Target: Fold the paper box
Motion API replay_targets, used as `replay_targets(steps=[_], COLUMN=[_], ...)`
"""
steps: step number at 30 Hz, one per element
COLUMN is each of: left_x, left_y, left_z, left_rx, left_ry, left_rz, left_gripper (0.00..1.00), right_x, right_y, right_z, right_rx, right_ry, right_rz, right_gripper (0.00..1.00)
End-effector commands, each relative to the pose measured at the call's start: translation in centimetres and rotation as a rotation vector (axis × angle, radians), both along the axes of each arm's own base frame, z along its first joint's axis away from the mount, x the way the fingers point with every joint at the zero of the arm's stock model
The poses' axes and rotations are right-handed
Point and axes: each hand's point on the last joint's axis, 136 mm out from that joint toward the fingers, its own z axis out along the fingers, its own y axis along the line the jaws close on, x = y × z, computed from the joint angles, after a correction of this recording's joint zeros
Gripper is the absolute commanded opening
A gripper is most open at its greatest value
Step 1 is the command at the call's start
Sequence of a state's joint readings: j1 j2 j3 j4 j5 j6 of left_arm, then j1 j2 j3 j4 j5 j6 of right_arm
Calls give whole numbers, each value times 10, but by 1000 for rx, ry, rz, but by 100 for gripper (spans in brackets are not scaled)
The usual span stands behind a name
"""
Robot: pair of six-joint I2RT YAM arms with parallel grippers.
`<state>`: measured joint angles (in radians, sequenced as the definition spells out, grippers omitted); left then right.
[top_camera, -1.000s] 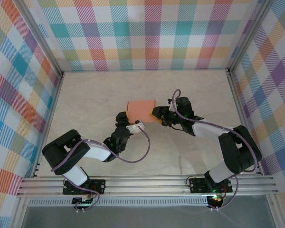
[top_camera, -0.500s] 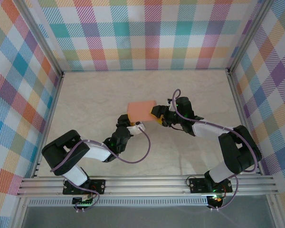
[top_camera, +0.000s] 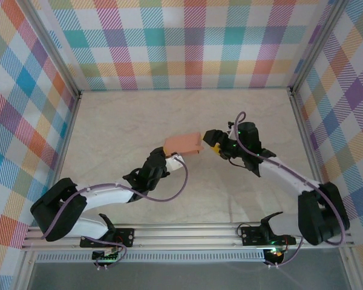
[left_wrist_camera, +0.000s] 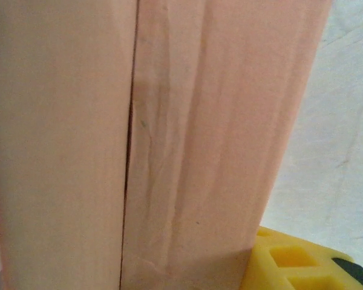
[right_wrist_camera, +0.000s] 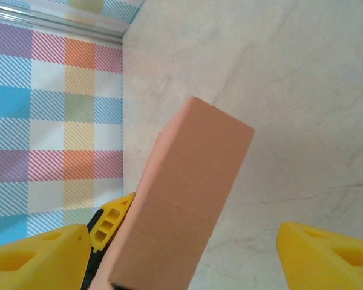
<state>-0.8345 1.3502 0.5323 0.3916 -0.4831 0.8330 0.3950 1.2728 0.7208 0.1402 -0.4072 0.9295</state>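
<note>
Top external view: the left gripper (top_camera: 169, 158) clamps the left end of the paper box (top_camera: 183, 144), while the right gripper (top_camera: 209, 142), fingers spread wide, sits just beside the box's right end.

A pale beige tabletop with marble-like veins (top_camera: 121, 127) is enclosed by walls with a colourful checked pattern (top_camera: 187, 42). A silver metal rail (top_camera: 187, 232) runs along its near edge.

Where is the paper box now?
Top view: the paper box is near the middle of the table, held by the left gripper at its left end, the open right gripper just to its right.
</note>
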Motion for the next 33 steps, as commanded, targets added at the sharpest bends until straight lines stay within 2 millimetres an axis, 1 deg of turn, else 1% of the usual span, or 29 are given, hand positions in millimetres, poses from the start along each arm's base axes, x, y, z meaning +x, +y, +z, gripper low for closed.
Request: replay_targets(steps=[1,4,7,9,10,14,17,20,23,26,31,33], left_x=[-19,-29,-40,-46,-51,-66,-77,-86,-93,-99,-103,-102], left_y=[4,6,11,10,12,20,21,21,21,18,14,13], left_z=[-18,-9,-2,1,-1,-5,0,7,9,6,-2,-5], left_rx=[0,-35,-47,-56,-42,29,41,40,64,79,97,106], left_ry=[200,254,312,362,408,537,609,653,697,753,826,841], left_rz=[1,0,4,5,13,48,43,24,4,-10,-20,-20], left_gripper=[44,44,44,43,43,43,43,43,43,43,43,43], right_x=[-9,-21,-34,-43,-48,-64,-76,-79,-73,-66,-70,-74], right_y=[-21,-32,-35,-32,-30,-18,-5,3,5,8,24,30], right_z=[5,21,36,49,55,66,64,60,54,46,35,29], right_rx=[-183,-333,-405,-408,-405,-422,-477,-541,-605,-651,-609,-598], right_ry=[-120,-240,-333,-396,-428,-526,-620,-698,-707,-701,-671,-665], right_rz=[36,113,190,247,281,414,551,660,697,720,795,825], right_gripper=[80,80,80,80,79,78,77,72,71,66,48,38])
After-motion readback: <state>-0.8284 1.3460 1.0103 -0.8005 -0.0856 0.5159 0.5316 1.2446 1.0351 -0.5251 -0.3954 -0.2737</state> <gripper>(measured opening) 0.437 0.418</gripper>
